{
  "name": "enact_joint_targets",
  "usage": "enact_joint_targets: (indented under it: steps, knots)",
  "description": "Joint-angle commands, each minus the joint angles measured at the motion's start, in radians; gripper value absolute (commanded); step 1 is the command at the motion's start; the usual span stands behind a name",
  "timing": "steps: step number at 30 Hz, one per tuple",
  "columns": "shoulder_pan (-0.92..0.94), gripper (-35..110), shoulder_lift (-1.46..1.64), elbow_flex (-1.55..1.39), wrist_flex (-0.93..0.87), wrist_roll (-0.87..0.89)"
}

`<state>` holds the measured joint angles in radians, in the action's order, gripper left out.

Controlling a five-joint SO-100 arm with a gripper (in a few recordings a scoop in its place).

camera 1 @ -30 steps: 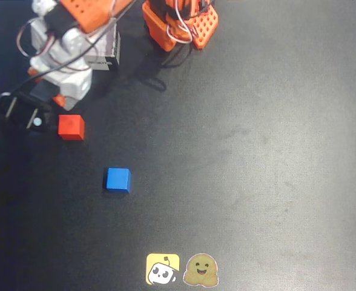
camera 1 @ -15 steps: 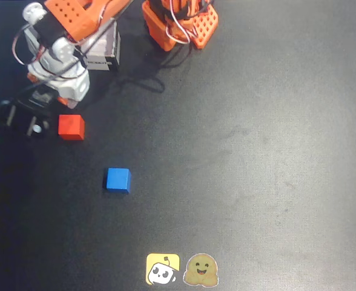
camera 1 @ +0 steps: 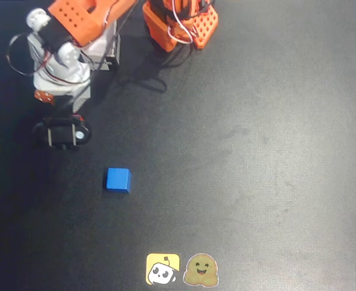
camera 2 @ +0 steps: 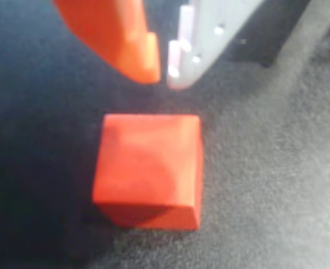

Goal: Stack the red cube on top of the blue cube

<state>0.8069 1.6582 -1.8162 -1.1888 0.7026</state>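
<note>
No words, numbers or brand names can be read anywhere. In the overhead view, two picture stickers sit side by side on the black table (camera 1: 275, 151) near the bottom edge. The left sticker (camera 1: 162, 269) is a yellow square showing a small white cartoon robot face. The right sticker (camera 1: 201, 270) is a brownish smiling blob with two raised hands. A pale label (camera 1: 110, 59) on a small box near the top left carries dark marks, too small and blurred to read. The wrist view carries no writing.
</note>
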Motion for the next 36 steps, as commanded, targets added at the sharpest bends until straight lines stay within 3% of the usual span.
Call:
enact_joint_targets:
  steps: [1, 29, 36]
  knots:
    - [-0.002, 0, -0.005, 0.046, -0.002, 0.018]
    - [0.035, 0, -0.041, 0.026, -0.005, 0.034]
    - [-0.015, 0, -0.084, 0.086, 0.0, 0.11]
